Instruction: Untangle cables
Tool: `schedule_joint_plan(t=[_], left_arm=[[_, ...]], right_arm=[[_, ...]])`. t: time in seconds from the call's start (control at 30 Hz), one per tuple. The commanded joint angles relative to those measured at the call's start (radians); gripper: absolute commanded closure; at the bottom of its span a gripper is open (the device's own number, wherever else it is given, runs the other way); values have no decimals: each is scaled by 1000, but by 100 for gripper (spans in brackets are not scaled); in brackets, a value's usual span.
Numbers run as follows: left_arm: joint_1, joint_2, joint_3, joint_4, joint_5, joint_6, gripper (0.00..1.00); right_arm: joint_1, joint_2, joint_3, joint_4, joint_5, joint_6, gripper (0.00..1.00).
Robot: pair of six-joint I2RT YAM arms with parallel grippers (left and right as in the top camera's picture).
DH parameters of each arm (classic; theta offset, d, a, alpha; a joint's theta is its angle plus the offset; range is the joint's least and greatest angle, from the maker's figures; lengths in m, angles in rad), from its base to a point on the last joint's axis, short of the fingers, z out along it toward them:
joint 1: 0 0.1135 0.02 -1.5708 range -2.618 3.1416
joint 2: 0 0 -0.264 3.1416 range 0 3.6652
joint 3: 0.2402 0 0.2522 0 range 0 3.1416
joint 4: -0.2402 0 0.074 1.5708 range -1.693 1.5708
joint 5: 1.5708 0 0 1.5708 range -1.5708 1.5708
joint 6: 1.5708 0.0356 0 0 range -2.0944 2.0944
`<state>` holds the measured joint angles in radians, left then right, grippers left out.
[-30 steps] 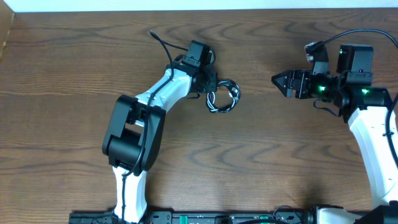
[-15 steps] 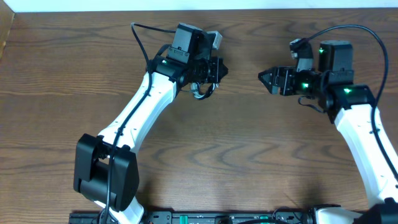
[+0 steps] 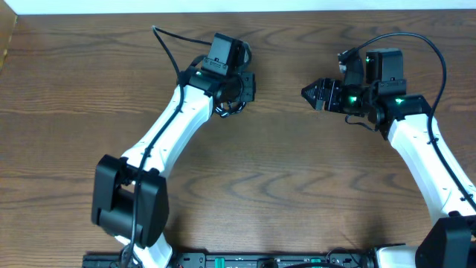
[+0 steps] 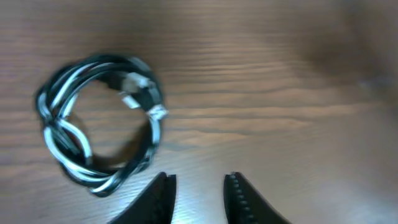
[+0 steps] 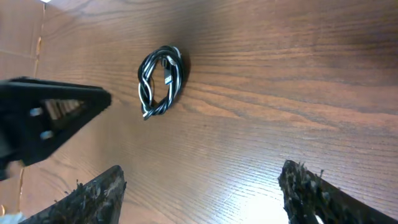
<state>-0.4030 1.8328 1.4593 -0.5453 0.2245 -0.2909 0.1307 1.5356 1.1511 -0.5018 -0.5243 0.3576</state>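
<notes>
1. We see the cables [image 4: 153,127], one black and one white, wound together in a single small coil lying flat on the wooden table [image 3: 297,186];
2. the left gripper [image 4: 199,177] hovers just beside the coil; its fingers [image 4: 160,199] are parted by a narrow gap with only bare wood between them, so it holds nothing;
3. the right gripper [image 5: 202,167] sits well apart from the coil, pointing toward it; its jaws are spread wide and empty.

two cables [image 4: 151,134], two hands [image 4: 199,186] [image 5: 202,190], one table [image 3: 297,186]
</notes>
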Motion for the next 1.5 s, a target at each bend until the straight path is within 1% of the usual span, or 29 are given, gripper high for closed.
schedule_joint_plan(t=[0.0, 0.3, 0.53, 0.67, 0.87, 0.97, 1.07, 1.27, 1.37, 1.47], left_arm=[[-2, 68, 16, -19, -102, 23, 68], [-14, 210, 16, -42, -98, 214, 68], [-13, 262, 16, -38, -113, 254, 68], [-13, 261, 17, -34, -159, 258, 68], [-13, 195, 18, -42, -191, 318, 68], [-14, 159, 18, -52, -188, 385, 66], [-11, 156, 18, -70, -189, 478, 64], [23, 191, 16, -75, -222, 626, 61], [55, 222, 14, -79, -222, 704, 61], [78, 236, 13, -78, -217, 754, 61]], right_arm=[[4, 3, 19, 1, 3, 16, 23], [6, 3, 19, -5, 29, 11, 21], [8, 3, 19, -7, 29, 1, 20], [8, 3, 19, -6, 37, 1, 20], [8, 3, 19, -6, 52, 1, 19], [8, 3, 19, -6, 56, 1, 19], [8, 3, 19, -3, 55, 1, 19], [8, 3, 19, -5, 56, 1, 18], [8, 3, 19, -3, 64, 0, 18], [8, 3, 19, -7, 71, -8, 17]])
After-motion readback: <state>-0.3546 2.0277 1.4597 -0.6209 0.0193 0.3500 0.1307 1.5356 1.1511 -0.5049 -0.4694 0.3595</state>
